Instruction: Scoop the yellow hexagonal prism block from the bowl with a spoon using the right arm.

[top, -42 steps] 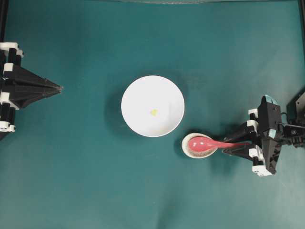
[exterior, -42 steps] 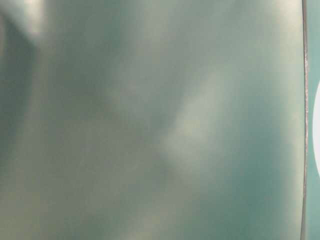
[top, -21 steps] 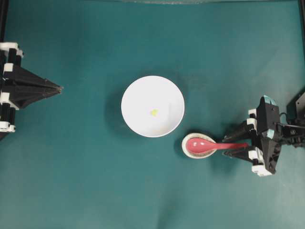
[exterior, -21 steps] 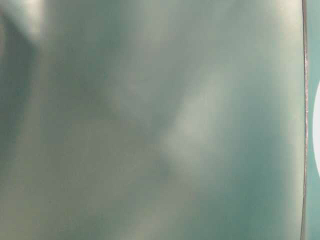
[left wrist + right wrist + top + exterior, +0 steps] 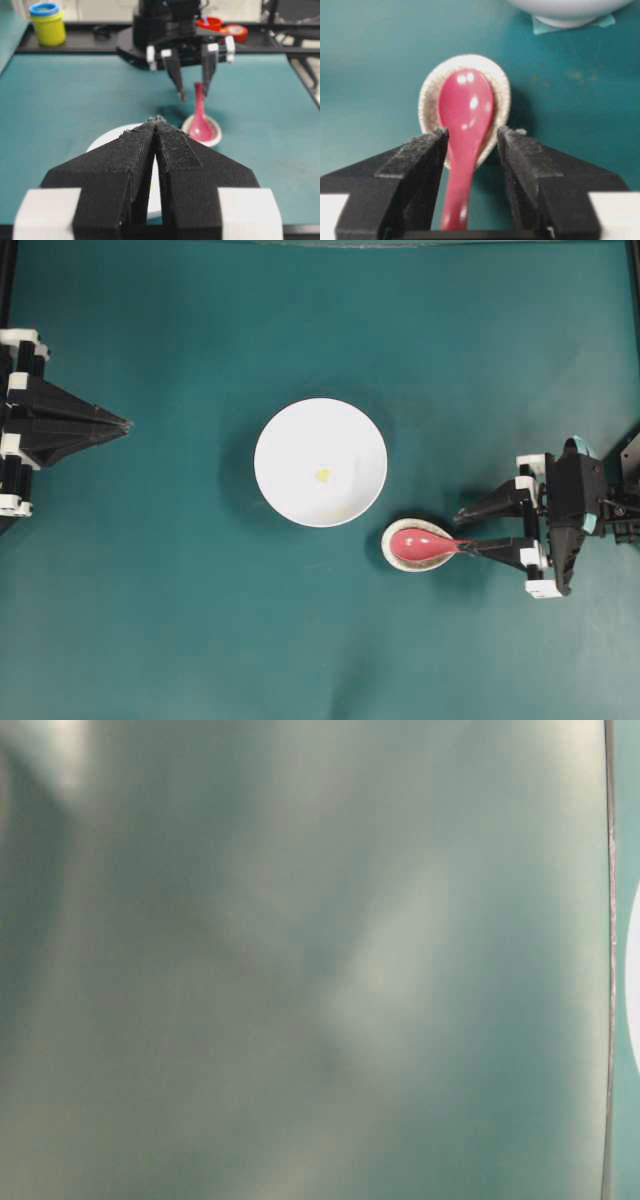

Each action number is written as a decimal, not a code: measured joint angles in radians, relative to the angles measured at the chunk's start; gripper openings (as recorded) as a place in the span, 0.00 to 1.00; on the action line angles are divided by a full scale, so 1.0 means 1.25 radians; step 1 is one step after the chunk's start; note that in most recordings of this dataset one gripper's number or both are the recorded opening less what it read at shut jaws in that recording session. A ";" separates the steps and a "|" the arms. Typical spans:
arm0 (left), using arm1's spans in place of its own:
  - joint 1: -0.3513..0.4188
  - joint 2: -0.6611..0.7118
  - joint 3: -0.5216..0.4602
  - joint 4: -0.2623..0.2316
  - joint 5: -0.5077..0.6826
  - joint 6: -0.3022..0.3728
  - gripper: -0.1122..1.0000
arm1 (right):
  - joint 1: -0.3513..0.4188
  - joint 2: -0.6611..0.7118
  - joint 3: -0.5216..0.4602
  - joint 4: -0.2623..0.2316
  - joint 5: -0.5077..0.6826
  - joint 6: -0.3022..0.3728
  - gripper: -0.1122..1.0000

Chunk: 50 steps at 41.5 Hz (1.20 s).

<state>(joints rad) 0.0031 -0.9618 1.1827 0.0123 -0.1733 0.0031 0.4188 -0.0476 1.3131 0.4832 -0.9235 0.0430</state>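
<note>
The right hand (image 5: 470, 137) has its fingers apart astride the spoon (image 5: 465, 112) handle, near the bowl (image 5: 320, 462); the left hand (image 5: 125, 425) is closed.

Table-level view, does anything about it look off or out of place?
Yes. The table-level view is a blurred teal-grey wash; only a white curve at its right edge shows, so it tells nothing of the scene. Overhead, the bowl, block and spoon look orderly.
</note>
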 measured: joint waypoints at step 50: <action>0.001 0.001 0.000 0.000 0.002 0.000 0.11 | 0.067 0.145 0.013 0.001 -0.135 0.012 0.54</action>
<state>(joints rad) 0.0046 -0.9603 1.1827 0.0123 -0.1703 0.0031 0.5031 0.1335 1.3300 0.4847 -1.0922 0.0583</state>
